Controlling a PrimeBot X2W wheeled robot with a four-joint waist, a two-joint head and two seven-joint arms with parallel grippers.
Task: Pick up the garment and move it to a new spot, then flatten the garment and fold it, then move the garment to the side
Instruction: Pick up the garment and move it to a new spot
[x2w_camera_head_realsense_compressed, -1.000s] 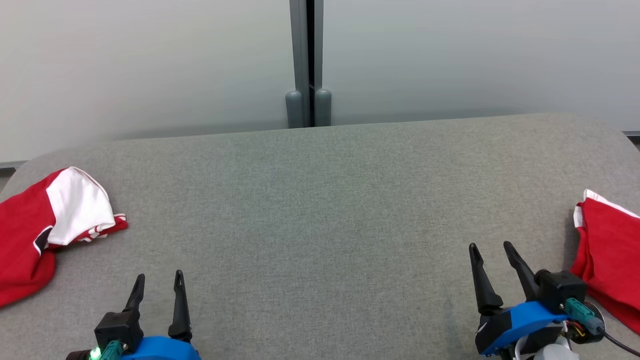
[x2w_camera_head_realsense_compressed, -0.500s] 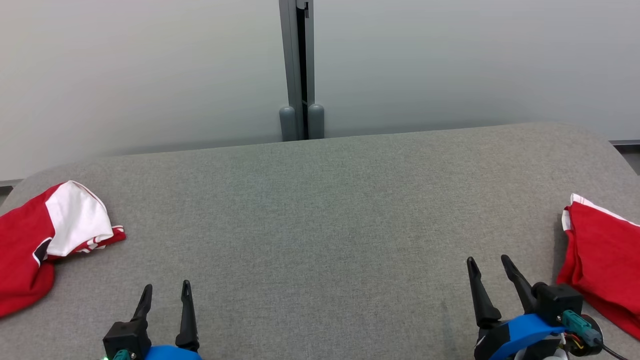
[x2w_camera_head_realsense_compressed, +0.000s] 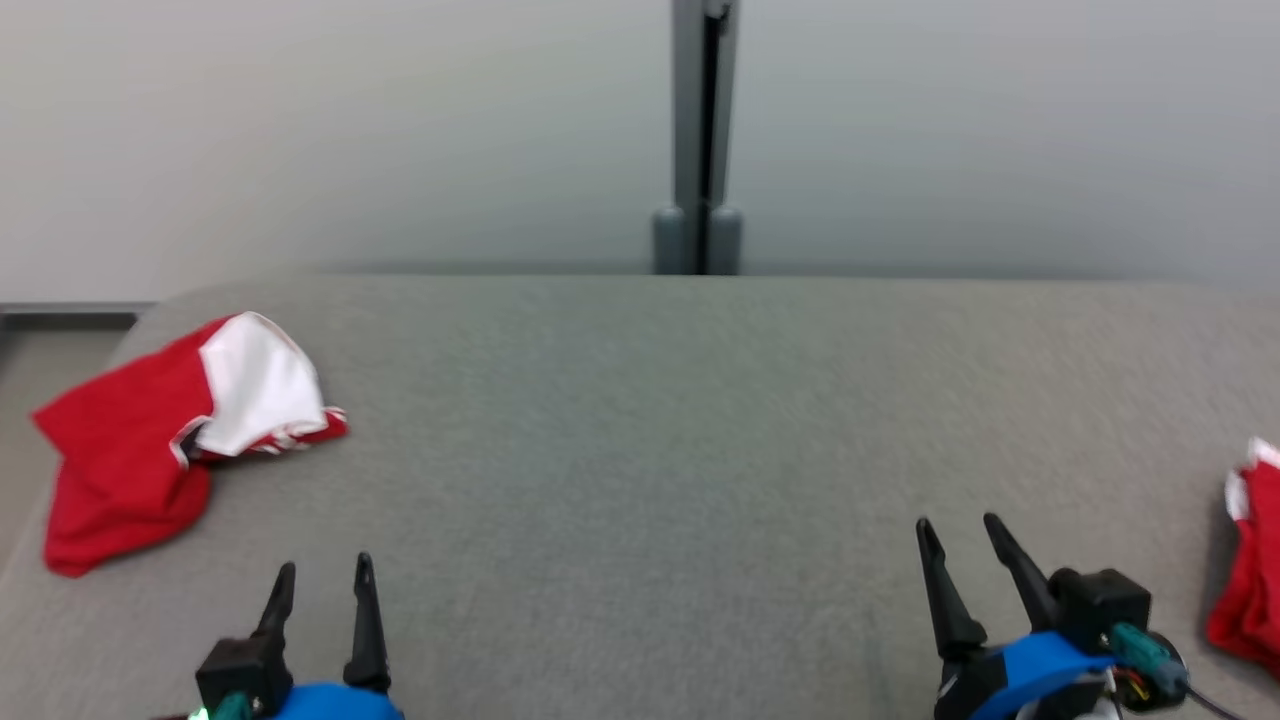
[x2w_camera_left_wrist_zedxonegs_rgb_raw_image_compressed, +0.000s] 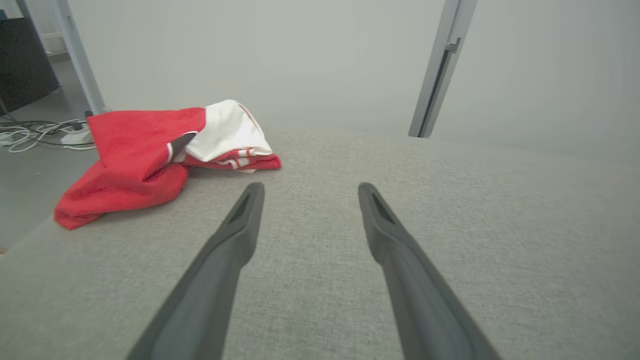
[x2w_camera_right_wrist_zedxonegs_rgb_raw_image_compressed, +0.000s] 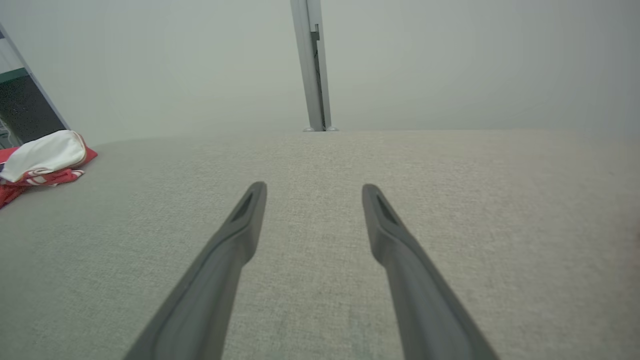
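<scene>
Your left gripper (x2w_camera_head_realsense_compressed: 325, 565) and right gripper (x2w_camera_head_realsense_compressed: 956, 522) stand open, empty. The garment (x2w_camera_head_realsense_compressed: 130, 450), middle left, lies at the table (x2w_camera_head_realsense_compressed: 640, 420) edge; a shallow pinch may drag it off.

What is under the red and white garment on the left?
The red and white garment lies on the grey fabric surface. Anything beneath its folds is covered and cannot be seen.

Your head cam high at the near edge, tilted down over the grey fabric surface (x2w_camera_head_realsense_compressed: 640, 420), wrist cams low, close to it, facing the far edge, all three share the post (x2w_camera_head_realsense_compressed: 700, 120) and the left-edge garment (x2w_camera_head_realsense_compressed: 130, 450).
</scene>
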